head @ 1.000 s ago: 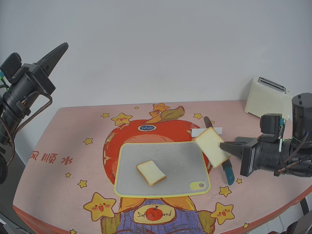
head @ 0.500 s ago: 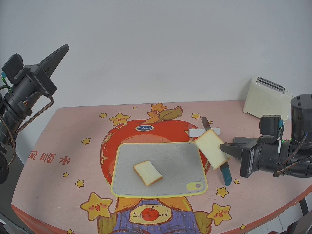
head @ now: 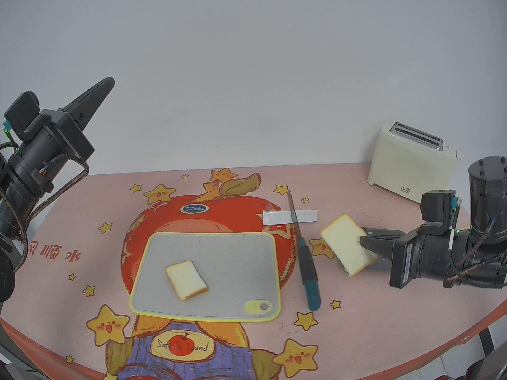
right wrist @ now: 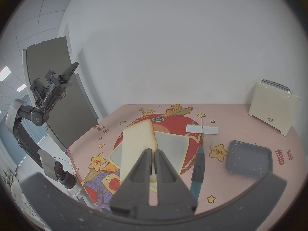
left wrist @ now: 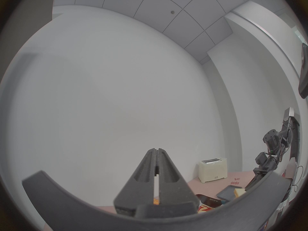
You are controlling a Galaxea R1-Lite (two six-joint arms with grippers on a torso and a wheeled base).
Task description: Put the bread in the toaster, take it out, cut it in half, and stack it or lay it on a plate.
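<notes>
Right gripper is clamped on one edge of a bread half, holding it clear of the table and tilted steeply, almost on edge. Judgement: the edge grip leaves the broad faces free, so the piece can be laid flat without the fingers getting trapped underneath. The held half hangs near the knife-side rim of the dark grey plate, which lies on the table between the knife and the toaster. Whether the bread is already over the plate cannot be told. This reads as the plating step, with toasting and cutting judged done, since nothing sticks up from the toaster's slots. The second bread half lies flat on the cutting board, left of centre and well apart from the plate, so it is probably the next piece to fetch. The knife lies off the board, just beside its right edge, with the teal handle toward the robot and the blade across a white strip. The strip may serve as a blade rest, but this is unconfirmed. Left gripper sits raised high at the table's left, far from every item, its fingers pressed together on nothing, which looks like a parked pose that leaves the workspace free. Risk: a narrow pinch on soft crumb could slip or tear as the piece is levelled.
</notes>
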